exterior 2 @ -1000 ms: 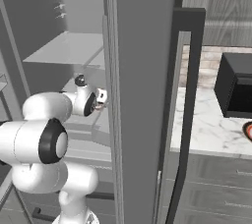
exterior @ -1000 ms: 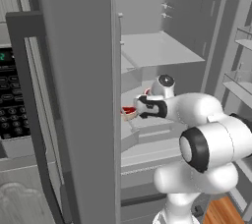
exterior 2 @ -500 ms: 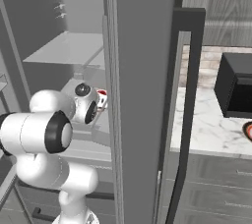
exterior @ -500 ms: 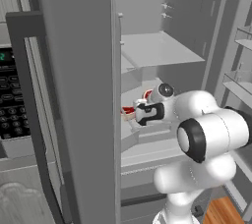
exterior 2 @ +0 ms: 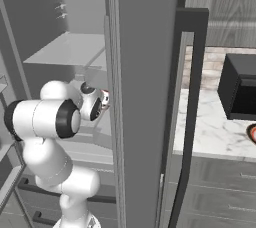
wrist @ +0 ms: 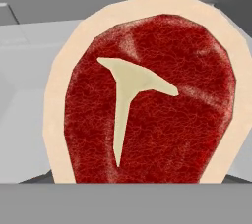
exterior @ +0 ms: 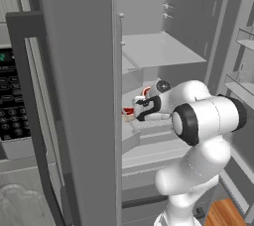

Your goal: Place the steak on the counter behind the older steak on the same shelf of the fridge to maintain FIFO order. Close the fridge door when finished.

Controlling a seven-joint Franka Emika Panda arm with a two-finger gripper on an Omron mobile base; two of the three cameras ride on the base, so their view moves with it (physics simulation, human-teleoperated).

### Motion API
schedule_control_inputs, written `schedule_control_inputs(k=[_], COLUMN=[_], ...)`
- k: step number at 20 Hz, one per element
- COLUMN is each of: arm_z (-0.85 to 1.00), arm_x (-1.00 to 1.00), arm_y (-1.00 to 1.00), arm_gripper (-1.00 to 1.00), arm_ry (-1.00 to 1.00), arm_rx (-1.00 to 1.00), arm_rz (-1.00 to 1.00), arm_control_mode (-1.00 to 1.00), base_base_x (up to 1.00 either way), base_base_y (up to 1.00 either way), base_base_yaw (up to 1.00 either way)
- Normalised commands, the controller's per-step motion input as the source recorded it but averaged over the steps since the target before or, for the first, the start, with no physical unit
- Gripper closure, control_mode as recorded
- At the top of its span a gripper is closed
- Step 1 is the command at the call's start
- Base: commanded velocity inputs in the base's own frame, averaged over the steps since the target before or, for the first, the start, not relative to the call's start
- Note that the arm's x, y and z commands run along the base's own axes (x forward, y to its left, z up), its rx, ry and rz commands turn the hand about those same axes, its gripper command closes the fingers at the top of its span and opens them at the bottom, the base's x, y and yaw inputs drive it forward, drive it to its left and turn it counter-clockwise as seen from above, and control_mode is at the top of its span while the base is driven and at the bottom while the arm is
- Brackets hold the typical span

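Steak sits right before our hand, red meat with a pale T-shaped streak and a tan rim, so close that we cannot see the fingertips or tell how wide they stand. From the left base view our gripper is inside the open fridge, low over the shelf, with a bit of red and tan just ahead of it, probably the other steak. Above the hand is a higher bare shelf. Off to our right, the counter carries a black microwave.
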Motion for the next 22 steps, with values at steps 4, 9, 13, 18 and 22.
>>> schedule_control_inputs(k=[4,9,13,18,22], arm_z=[0.00,-0.06,-0.10,-0.27,-0.35], arm_x=[0.35,0.38,0.40,0.34,0.41], arm_y=[0.00,0.00,0.00,0.00,0.03], arm_gripper=[1.00,1.00,1.00,1.00,1.00], arm_ry=[0.00,0.00,0.00,0.00,0.00], arm_rx=[0.00,0.00,0.00,0.00,0.00], arm_rz=[0.00,0.00,0.00,0.00,0.00], arm_control_mode=[-1.00,-1.00,-1.00,-1.00,-1.00], base_base_x=[0.00,0.00,0.00,0.00,0.00], base_base_y=[0.00,0.00,0.00,0.00,0.00], base_base_yaw=[0.00,0.00,0.00,0.00,0.00])
